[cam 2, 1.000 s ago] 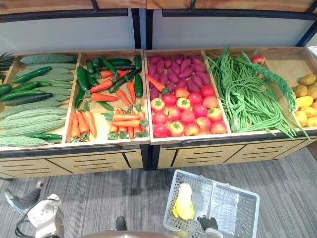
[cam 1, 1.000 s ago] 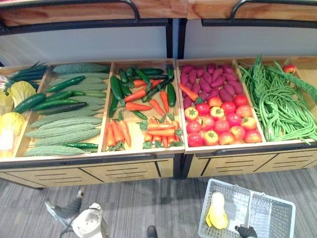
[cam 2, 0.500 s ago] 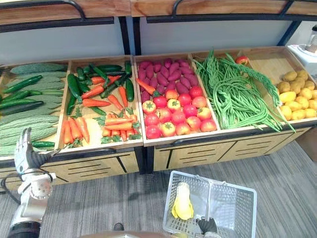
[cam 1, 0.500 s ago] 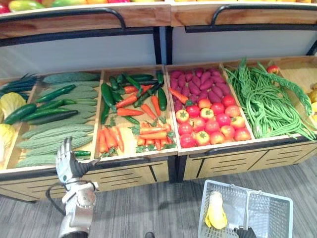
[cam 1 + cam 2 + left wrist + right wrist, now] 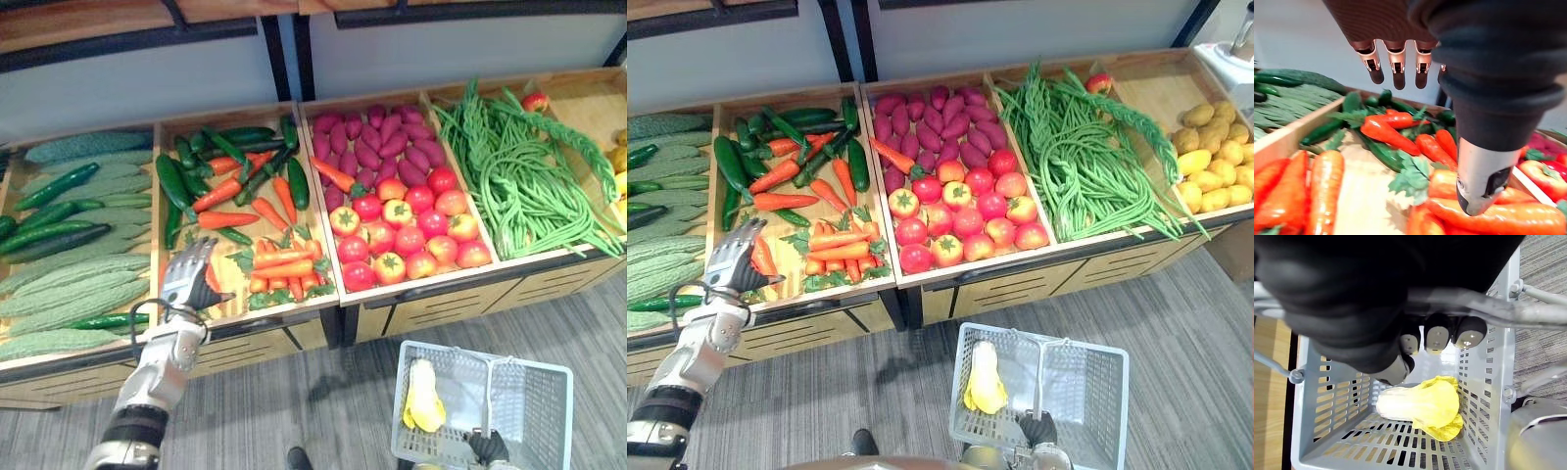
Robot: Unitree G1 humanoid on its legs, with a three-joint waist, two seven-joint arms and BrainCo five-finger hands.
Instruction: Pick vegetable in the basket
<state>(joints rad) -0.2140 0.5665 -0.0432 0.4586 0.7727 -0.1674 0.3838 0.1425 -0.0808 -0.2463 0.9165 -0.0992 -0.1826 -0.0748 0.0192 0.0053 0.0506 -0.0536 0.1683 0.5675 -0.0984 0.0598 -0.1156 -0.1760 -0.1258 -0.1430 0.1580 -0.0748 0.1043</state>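
My left hand (image 5: 186, 279) is open, fingers straight, hovering over the front of the wooden bin of carrots (image 5: 279, 266) and green peppers. In the left wrist view its fingers (image 5: 1396, 68) hang above orange carrots (image 5: 1322, 191) with nothing held. My right hand (image 5: 1430, 335) is shut on the handle (image 5: 1488, 308) of the grey plastic basket (image 5: 549, 377) hanging above the floor at the lower right. A yellow-white cabbage (image 5: 424, 397) lies in the basket's left half, also seen in the right wrist view as the cabbage (image 5: 1425, 404).
The wooden stand holds cucumbers and bitter gourds (image 5: 69, 284) at the left, tomatoes (image 5: 407, 235) and purple sweet potatoes (image 5: 377, 147) in the middle, green beans (image 5: 519, 176) and potatoes (image 5: 1215, 166) at the right. Grey carpet (image 5: 323, 401) lies before the stand.
My left hand has risen and moved right, from in front of the bitter gourd bin to above the carrots. The camera has shifted. The right hand keeps its hold on the basket handle.
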